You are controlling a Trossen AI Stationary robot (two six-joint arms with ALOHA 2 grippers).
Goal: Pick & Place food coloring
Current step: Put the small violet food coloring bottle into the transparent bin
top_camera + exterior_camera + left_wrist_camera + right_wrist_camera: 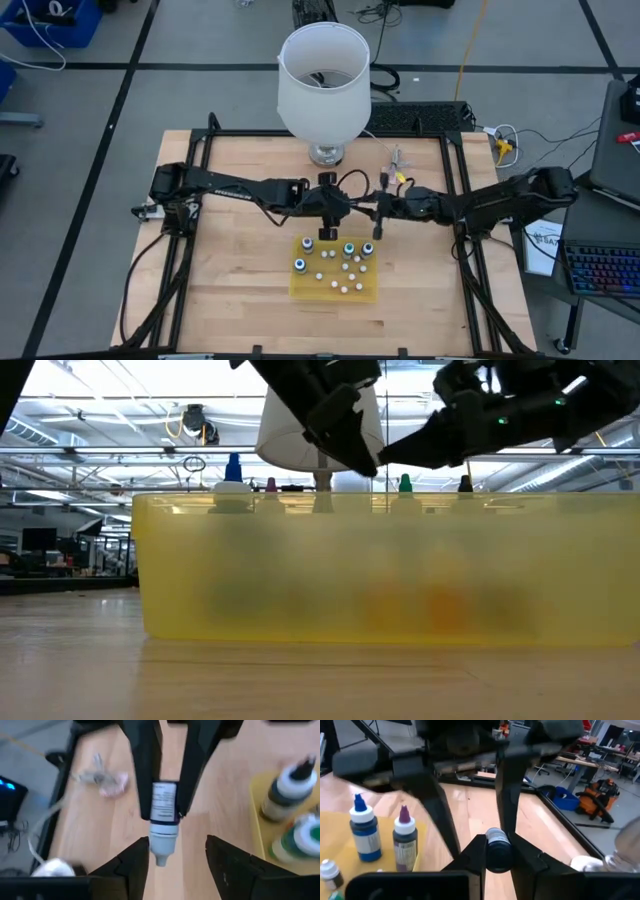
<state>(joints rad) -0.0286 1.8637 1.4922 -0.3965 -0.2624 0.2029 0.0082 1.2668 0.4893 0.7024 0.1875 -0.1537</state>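
We're looking at a robotics lab or workshop here: a wooden table (240, 290) in a black metal frame stands on a grey floor marked with dark tape lines (120, 95). We see cables (380, 12) trailing, a backlit keyboard (603, 270) and a laptop (615, 150) beside it, and beyond, open ceiling trusses (100, 410), workbenches (580, 762) and an orange shop vacuum (600, 795).

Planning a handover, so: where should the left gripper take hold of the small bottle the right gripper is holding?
Probably the pale cap end. The right gripper clamps the bottle by its labelled body, leaving only that end free. It points at the open left gripper, so come straight on, fingers either side.
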